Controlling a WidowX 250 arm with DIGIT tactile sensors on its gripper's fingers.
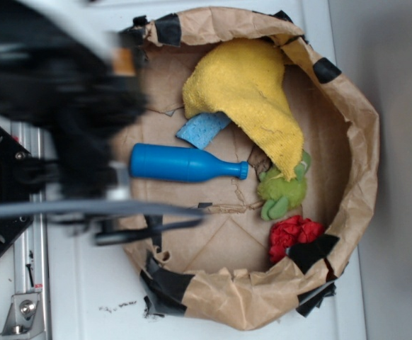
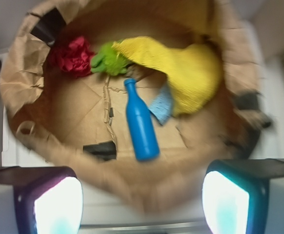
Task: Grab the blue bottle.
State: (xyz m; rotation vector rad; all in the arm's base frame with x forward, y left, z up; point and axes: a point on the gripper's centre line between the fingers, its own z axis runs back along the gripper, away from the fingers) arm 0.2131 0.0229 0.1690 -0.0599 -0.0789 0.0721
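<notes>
No brand, label or writing can be read on any surface; both views are motion-blurred. The bottle [image 1: 185, 163], plain bright blue with a ribbed cap, lies on its side on the cardboard floor of a brown paper nest [image 1: 347, 142] patched with black tape [image 1: 169, 28]. In the wrist view the bottle [image 2: 140, 122] lies ahead of the claw [image 2: 142, 202], about on the midline between the two fingers [image 2: 59, 204], base toward the claw and cap pointing away. The nest's near wall lies between claw and bottle. The fingers stand wide apart and hold nothing; the claw is released and clear of the bottle. A pale blue sponge [image 1: 202, 128] lies just beside the bottle's shoulder, partly under a yellow towel [image 1: 252, 92]. Near the cap sits a green toy [image 1: 282, 190], with a red object [image 1: 294, 236] next to it.
</notes>
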